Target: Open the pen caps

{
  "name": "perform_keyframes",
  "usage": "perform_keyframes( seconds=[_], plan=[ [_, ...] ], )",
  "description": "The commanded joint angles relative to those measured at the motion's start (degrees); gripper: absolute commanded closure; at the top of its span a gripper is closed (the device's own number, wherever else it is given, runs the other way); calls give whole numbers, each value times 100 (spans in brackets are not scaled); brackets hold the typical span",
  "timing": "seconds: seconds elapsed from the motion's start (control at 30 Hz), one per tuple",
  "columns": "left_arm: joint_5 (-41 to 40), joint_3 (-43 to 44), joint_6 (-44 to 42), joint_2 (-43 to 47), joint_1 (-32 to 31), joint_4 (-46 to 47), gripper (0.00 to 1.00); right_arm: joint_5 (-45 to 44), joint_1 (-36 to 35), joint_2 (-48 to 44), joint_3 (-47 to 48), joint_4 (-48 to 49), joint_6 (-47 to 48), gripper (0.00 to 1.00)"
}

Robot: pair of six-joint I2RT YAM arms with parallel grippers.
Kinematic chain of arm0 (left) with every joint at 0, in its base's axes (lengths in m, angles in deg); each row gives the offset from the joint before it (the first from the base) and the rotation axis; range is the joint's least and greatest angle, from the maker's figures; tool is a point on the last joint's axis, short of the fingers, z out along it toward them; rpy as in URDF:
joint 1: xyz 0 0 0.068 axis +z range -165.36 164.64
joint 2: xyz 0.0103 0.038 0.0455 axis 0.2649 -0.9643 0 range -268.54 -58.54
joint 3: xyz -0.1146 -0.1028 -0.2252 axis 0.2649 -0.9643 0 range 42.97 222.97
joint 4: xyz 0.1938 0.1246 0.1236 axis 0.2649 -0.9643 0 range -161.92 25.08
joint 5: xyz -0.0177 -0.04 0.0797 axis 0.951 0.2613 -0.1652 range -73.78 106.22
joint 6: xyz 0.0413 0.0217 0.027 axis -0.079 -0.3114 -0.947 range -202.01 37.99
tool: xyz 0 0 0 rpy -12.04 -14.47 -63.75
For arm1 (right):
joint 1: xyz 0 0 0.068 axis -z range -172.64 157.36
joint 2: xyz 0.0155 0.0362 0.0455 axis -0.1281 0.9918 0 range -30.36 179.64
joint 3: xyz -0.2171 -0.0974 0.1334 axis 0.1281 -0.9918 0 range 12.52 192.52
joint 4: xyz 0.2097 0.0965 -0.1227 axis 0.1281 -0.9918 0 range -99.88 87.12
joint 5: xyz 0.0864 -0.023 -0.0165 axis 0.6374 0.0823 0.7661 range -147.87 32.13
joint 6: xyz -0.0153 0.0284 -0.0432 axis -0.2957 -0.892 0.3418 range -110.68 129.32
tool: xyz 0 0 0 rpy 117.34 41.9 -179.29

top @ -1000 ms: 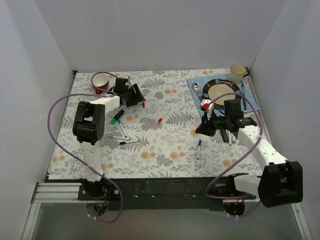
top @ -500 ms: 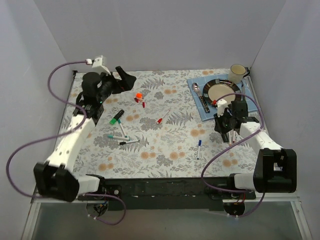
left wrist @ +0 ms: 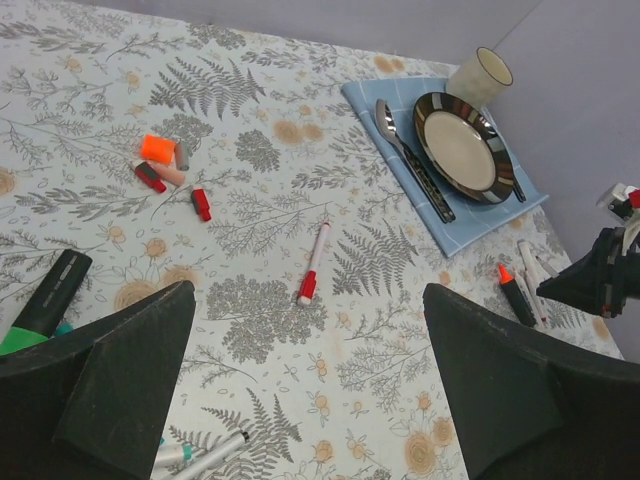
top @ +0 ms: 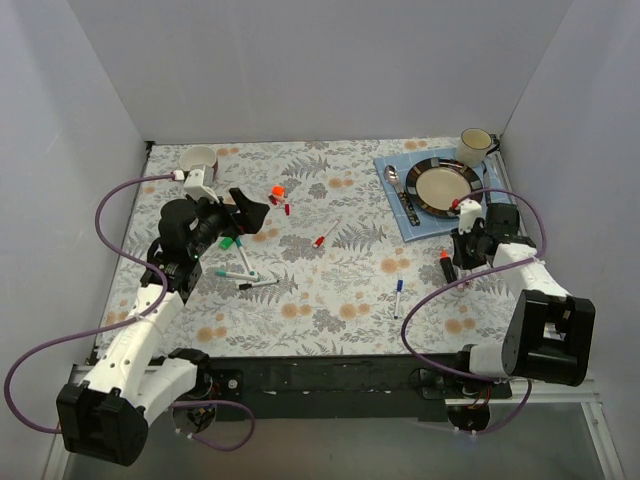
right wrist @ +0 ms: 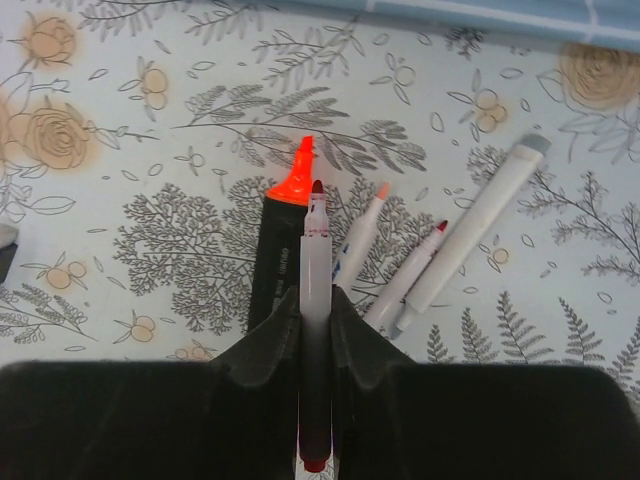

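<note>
My right gripper [right wrist: 316,310] is shut on a thin white pen [right wrist: 316,262] with a bare red tip. It hangs just above a black marker with an orange tip [right wrist: 278,258] and several uncapped white pens [right wrist: 478,228]. In the top view it [top: 463,243] is near the placemat. My left gripper [left wrist: 310,400] is open and empty above the cloth. A red-capped white pen [left wrist: 312,265] lies ahead of it. An orange cap [left wrist: 157,148] and red caps [left wrist: 201,204] lie loose at the back left. A green-capped black marker [left wrist: 48,300] lies by the left finger [left wrist: 110,380].
A blue placemat [top: 395,170] holds a plate [top: 440,166], a spoon [left wrist: 398,148] and a knife. A cream mug [top: 476,146] stands behind it, a red cup [top: 198,158] at the back left. A blue-capped pen [top: 398,297] and more white pens [top: 243,273] lie on the cloth.
My left gripper rose from the loose caps and opened wide. My right gripper moved right with the pen, toward the uncapped pens by the placemat.
</note>
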Motion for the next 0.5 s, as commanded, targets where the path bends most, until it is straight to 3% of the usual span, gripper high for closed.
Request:
perform_keyframes(
  seconds=[0.0,0.17,0.47],
  plan=[
    [239,48,-26,319,1,138,2,45,323,83,9,-67,47,80],
    [204,22,-35,416,1,112,2,-78,376,232,0,-67,47,69],
    [265,13,-26,381,1,129,2,-8,411,312,53,-146,65,68]
  ],
)
